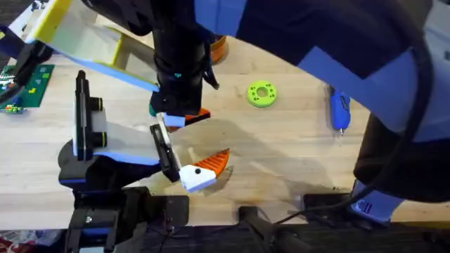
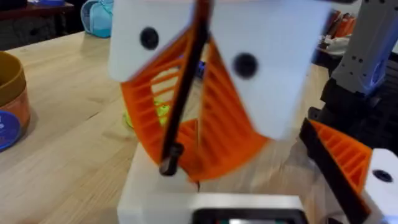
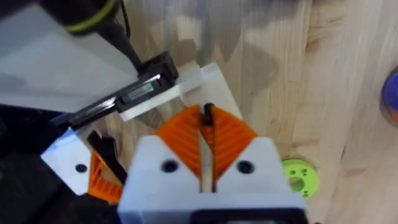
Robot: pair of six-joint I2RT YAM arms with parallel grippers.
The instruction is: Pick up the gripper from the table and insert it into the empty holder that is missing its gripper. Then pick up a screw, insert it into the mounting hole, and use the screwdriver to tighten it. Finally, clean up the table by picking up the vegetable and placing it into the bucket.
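My right gripper (image 1: pixel 177 116) (image 3: pixel 206 115) points down at the far end of the holder (image 1: pixel 166 151) (image 3: pixel 134 93), a black rail on the pale stand. Its orange pads hold nothing yet. Directly under it, the gripper (image 1: pixel 197 114) sits at that rail end, white base (image 3: pixel 211 78) toward the rail. The alike dotted finger (image 1: pixel 204 169) (image 2: pixel 348 155) sits at the near end. The blue screwdriver (image 1: pixel 339 109) lies far right. A dark green patch (image 1: pixel 152 109) peeks out beside the arm; I cannot tell whether it is the vegetable.
The orange bucket (image 1: pixel 219 46) (image 2: pixel 9 99) stands behind the right arm, partly hidden. A lime-green ring (image 1: pixel 261 93) (image 3: pixel 301 177) lies between bucket and screwdriver. A green circuit board (image 1: pixel 28 84) sits far left. Bare wood lies right of the stand.
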